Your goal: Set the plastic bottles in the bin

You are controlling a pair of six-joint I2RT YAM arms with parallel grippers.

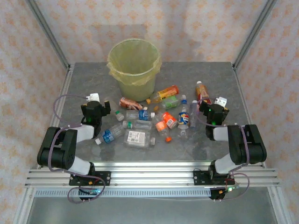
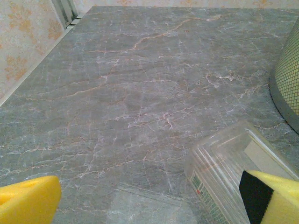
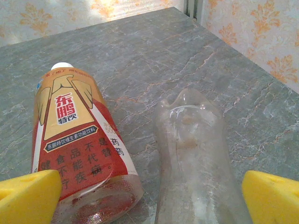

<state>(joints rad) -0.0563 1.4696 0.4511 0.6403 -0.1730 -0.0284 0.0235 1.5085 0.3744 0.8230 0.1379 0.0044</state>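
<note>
Plainly, the left fingers (image 2: 28, 200) and right fingers (image 3: 28, 193) both stand spread, holding nothing. Between the right pair, lower centre of frame, lies a crushed clear plastic bottle (image 3: 196, 154): light, thin-walled, slippery, we judge, so we would pinch its mid-body. The round yellow-green bagged bin (image 1: 135, 86) stands upper centre in the top view.

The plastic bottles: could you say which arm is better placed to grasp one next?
Right. The right gripper is open around a clear crushed bottle; the left gripper has a labelled bottle off-centre.
</note>
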